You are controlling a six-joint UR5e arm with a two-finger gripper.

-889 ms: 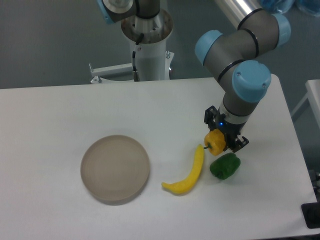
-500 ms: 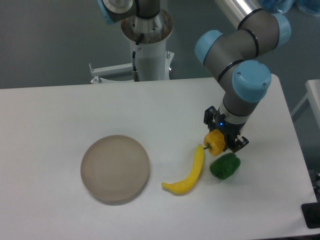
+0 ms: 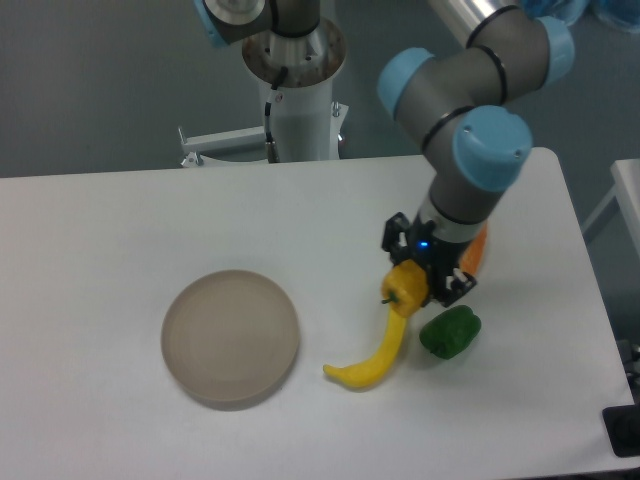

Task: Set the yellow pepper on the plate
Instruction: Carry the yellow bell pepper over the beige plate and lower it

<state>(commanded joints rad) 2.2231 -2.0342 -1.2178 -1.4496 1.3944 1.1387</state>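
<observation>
Right now my gripper [image 3: 410,286] pinches the yellow pepper [image 3: 406,287] above the white table [image 3: 120,220], over the long yellow piece [image 3: 375,355]; the plate [image 3: 231,337] lies well left, a grey wall [image 3: 100,80] behind

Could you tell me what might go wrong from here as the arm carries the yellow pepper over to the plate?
1. The yellow pepper sits at the tips of the gripper; it might slip out before reaching the plate.
2. The long curved yellow piece lies just below the held pepper, along the way to the plate; a low pass could knock it.
3. The green pepper sits close by the gripper and could get nudged.
</observation>
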